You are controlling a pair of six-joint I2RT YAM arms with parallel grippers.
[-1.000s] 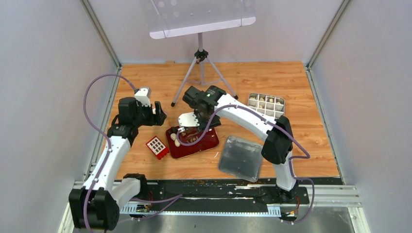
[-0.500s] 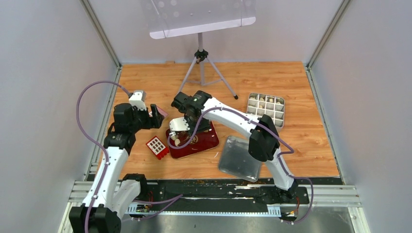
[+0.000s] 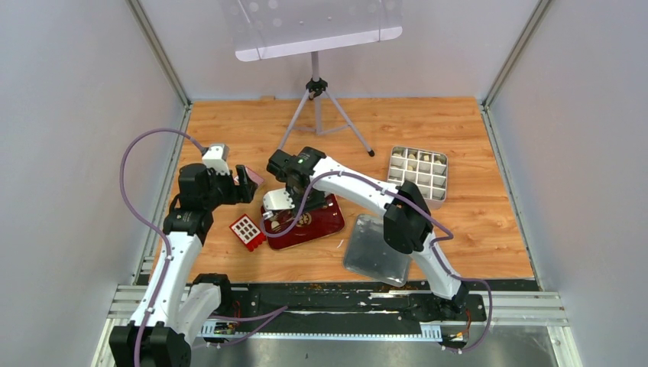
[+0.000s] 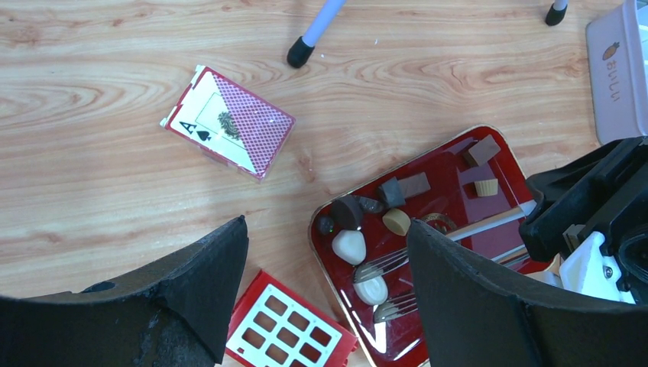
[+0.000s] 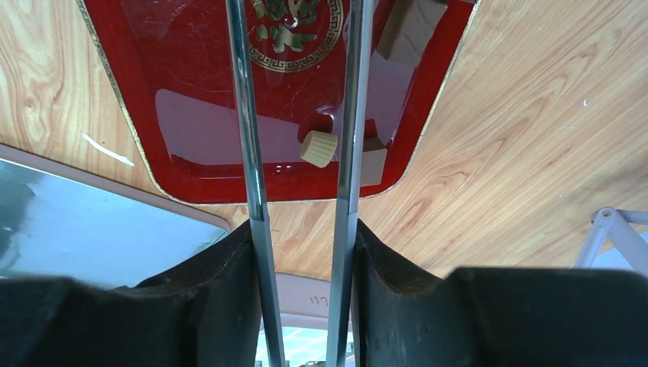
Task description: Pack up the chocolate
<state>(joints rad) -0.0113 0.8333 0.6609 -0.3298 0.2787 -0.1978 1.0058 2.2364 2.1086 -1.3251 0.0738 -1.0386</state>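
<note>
The chocolate (image 4: 349, 246) lies as several small white, tan and dark pieces on a glossy red tray (image 3: 327, 218). My right gripper (image 5: 302, 229) is shut on metal tongs (image 5: 248, 153), whose two arms reach down over the tray. A ribbed tan piece (image 5: 319, 147) sits between the arms. The forked tong tips (image 4: 382, 265) rest by the white ovals. My left gripper (image 4: 327, 225) hovers open and empty above the pack of cards, behind the small red box (image 4: 290, 336).
A pack of playing cards (image 4: 229, 122) lies on the wood behind the tray. A compartmented tin (image 3: 419, 172) stands at the back right, and a clear lid (image 3: 377, 250) lies right of the tray. Tripod legs (image 3: 317, 115) stand behind.
My right arm has swung left and down, bringing the tongs over the tray's left half. My left arm drew back slightly to the left, then held still.
</note>
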